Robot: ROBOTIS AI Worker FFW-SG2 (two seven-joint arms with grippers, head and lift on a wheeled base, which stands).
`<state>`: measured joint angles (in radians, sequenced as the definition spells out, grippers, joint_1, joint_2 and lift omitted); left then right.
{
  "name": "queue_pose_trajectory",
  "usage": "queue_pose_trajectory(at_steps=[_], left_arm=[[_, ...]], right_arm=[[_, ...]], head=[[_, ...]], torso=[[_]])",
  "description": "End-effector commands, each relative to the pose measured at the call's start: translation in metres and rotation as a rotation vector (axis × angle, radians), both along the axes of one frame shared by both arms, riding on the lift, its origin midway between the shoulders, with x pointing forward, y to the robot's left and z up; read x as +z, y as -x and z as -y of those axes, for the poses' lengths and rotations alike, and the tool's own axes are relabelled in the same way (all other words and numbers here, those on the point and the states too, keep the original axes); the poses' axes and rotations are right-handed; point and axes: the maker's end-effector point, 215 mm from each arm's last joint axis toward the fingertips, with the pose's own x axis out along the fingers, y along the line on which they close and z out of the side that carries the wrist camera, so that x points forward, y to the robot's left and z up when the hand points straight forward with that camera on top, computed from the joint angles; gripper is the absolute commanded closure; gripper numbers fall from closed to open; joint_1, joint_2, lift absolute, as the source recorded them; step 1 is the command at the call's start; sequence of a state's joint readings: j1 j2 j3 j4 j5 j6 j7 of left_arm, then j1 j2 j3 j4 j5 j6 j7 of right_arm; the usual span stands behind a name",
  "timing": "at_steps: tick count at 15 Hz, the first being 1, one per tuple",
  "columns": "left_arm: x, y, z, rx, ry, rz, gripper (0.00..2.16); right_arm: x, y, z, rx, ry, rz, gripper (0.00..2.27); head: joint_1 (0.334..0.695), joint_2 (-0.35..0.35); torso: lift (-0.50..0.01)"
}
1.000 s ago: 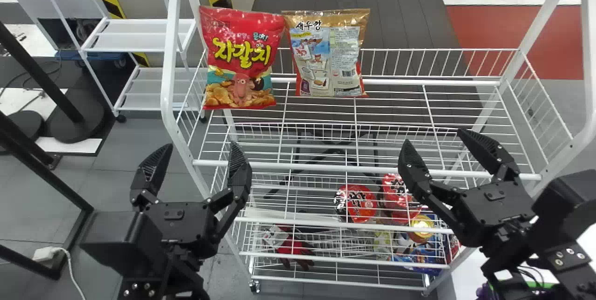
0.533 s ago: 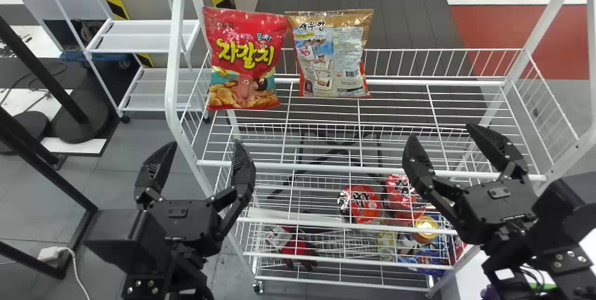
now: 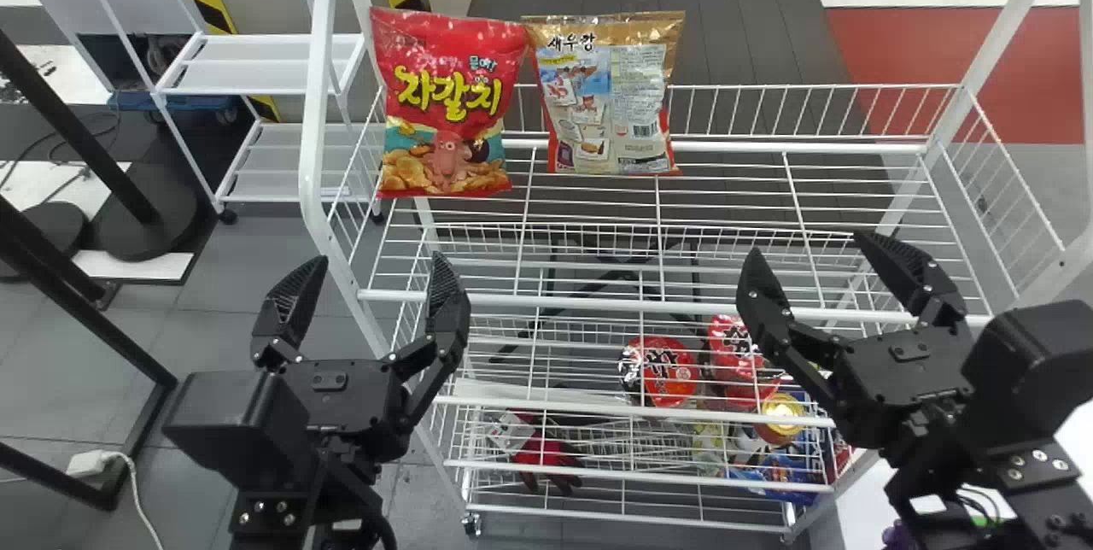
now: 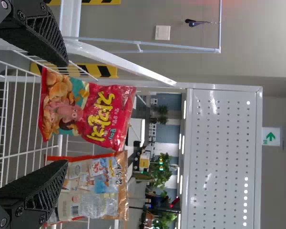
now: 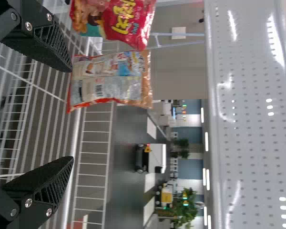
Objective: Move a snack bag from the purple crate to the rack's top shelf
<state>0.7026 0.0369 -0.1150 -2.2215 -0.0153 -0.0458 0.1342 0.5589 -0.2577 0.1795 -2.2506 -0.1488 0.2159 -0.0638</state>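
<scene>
L gripper (image 3: 380, 258) and R gripper (image 3: 807, 243) stand at the front of the white wire rack (image 3: 318, 106), both w/ black fingers spread and nothing between them. R gripper's fingers show a touch closer together than 1 s ago, and its wrist housing (image 3: 1029, 362) is slightly farther in; L gripper is approx. unchanged. Beyond them, the red octopus-print snack bag (image 3: 448, 106) and the gold-topped snack bag (image 3: 606, 97) stand side by side at the back of the top shelf (image 3: 598, 304), edges meeting, both unmoved rel. to the rack. Red-lidded cups (image 3: 670, 371) sit on a tier below; a purple item (image 3: 898, 535) at the head view's bottom edge is poss. the crate. No bag is in transit, so R arm's small shift prob. means reset or prep; which bag, if either, is the task's is unclear.
</scene>
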Motion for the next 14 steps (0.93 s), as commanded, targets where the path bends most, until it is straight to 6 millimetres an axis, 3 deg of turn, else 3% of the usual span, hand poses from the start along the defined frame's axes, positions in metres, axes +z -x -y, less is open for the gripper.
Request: queue_pose_trajectory(at_steps=[1,6,14], left_arm=[[0.0,-0.001,0.0,0.001,0.001,0.0,0.09],[-0.002,-0.001,-0.001,0.004,0.002,-0.004,0.09],[-0.01,0.002,-0.002,0.006,0.005,-0.019,0.09]], right_arm=[[-0.009,0.002,0.003,0.002,0.005,-0.037,0.18],[-0.014,0.007,-0.005,0.046,0.003,-0.06,0.18],[-0.019,0.019,0.002,0.041,0.002,-0.07,0.18]], head=[[0.695,0.07],[0.695,0.076],[0.695,0.075]], torso=[[-0.022],[-0.042],[-0.074]])
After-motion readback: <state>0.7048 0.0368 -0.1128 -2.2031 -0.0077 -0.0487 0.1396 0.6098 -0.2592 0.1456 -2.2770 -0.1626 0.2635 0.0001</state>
